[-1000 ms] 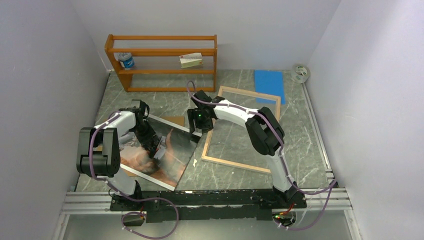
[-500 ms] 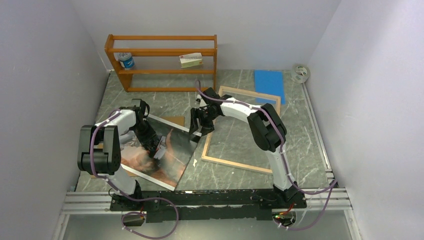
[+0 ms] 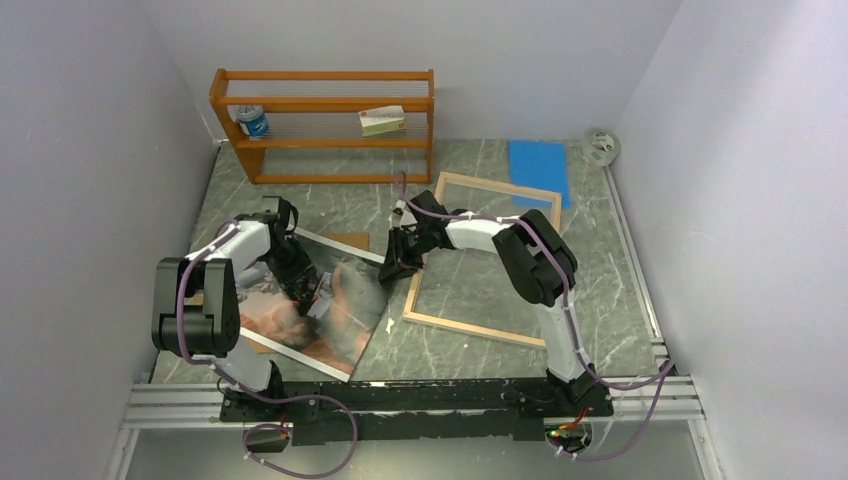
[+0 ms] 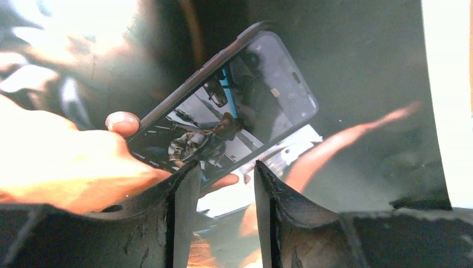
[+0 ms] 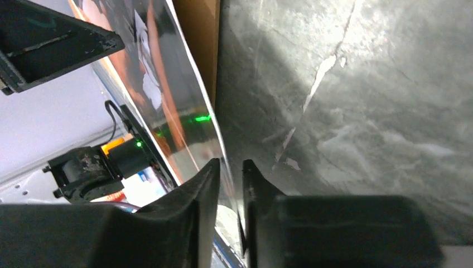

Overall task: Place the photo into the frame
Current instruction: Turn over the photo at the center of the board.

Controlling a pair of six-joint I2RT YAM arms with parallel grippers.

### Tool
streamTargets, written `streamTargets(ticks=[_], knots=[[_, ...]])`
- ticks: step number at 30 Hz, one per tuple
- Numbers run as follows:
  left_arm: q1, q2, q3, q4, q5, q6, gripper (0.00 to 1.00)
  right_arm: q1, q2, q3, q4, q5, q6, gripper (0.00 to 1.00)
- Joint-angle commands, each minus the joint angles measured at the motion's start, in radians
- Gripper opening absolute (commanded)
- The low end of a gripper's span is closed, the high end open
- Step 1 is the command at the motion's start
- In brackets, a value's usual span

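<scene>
Here we are mid-task: the large glossy print of a man holding a phone point(image 3: 350, 322) lies face-up on the grey marbled tabletop point(image 3: 440, 362), left of centre, over a plain brown fibreboard panel point(image 3: 350, 240). It isn't in the frame yet. The thin rectangular picture frame point(image 3: 470, 330) sits just to its right, pale wood side up.

The right gripper point(image 3: 390, 265) has the print's right-hand edge. Its fingers point(image 5: 195, 212) are pinched nearly together with the sheet running between them. The left gripper point(image 3: 318, 292) is down over the middle of the print, jaws parted with nothing between them.

This looks like the lining-up step. Next, I'd say, the print's right side has to shift leftwards and line up square over the brown panel, without creasing.
</scene>
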Motion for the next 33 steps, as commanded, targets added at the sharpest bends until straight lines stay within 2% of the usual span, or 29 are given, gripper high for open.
streamTargets(ticks=[1, 3, 5, 10, 15, 23, 33], knots=[[-0.003, -0.087, 0.058, -0.003, -0.006, -0.023, 0.49, 0.006, -0.139, -0.027, 0.139, 0.07, 0.036, 0.18], [-0.002, -0.121, 0.101, -0.027, -0.013, -0.028, 0.57, 0.016, -0.178, -0.026, 0.139, 0.1, 0.001, 0.08], [0.001, -0.15, 0.163, -0.068, -0.035, -0.032, 0.72, 0.025, -0.203, -0.01, 0.097, 0.128, -0.051, 0.01], [0.04, -0.181, 0.339, -0.175, -0.057, -0.012, 0.93, 0.059, -0.276, 0.023, 0.007, 0.163, -0.22, 0.0], [0.09, -0.157, 0.431, -0.258, -0.007, -0.024, 0.94, 0.127, -0.33, 0.073, -0.087, 0.248, -0.367, 0.0], [0.125, -0.173, 0.406, -0.207, 0.105, -0.062, 0.94, 0.23, -0.366, 0.112, -0.151, 0.37, -0.48, 0.0], [0.152, -0.093, 0.352, -0.183, 0.179, -0.064, 0.94, 0.314, -0.403, 0.126, -0.169, 0.489, -0.586, 0.0]])
